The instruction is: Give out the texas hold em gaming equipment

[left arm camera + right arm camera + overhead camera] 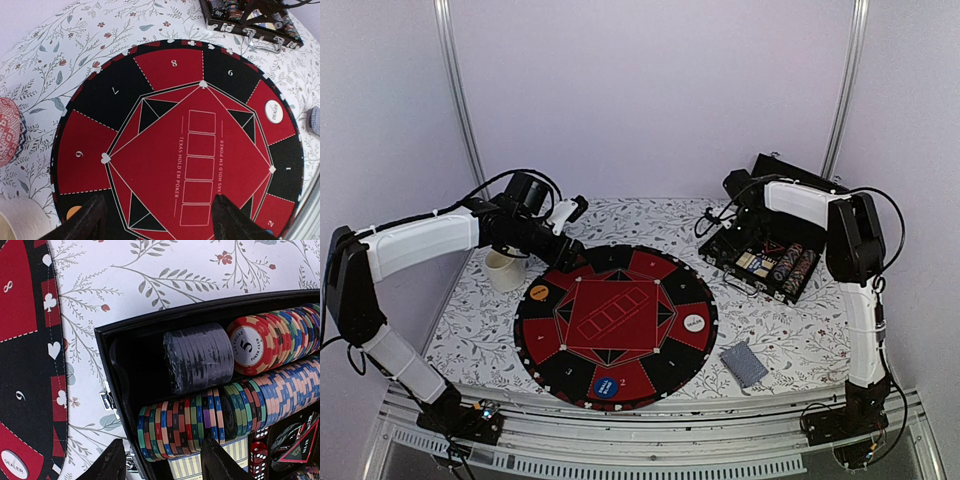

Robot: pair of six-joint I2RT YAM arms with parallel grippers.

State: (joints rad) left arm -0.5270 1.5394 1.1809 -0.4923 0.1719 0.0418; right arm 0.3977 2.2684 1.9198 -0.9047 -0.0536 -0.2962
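Observation:
The round red-and-black poker mat (615, 325) lies mid-table with an orange disc (539, 293), a white dealer disc (693, 322) and a blue disc (606, 388) on its rim fields. A grey-blue folded cloth rests off the mat's right edge. Striped poker chips (185, 427) fill rows in the open black case (765, 262). My right gripper (162, 462) hangs open over the near end of the lower chip row and grips nothing. My left gripper (160, 220) is open above the mat (200, 150), empty.
A white cup (505, 270) stands left of the mat, close under my left arm. A pink patterned bowl (7, 130) sits beside it. The case also holds dark chips (200, 357), red dice (257, 455) and a striped box (187, 465). The case lid stands upright behind.

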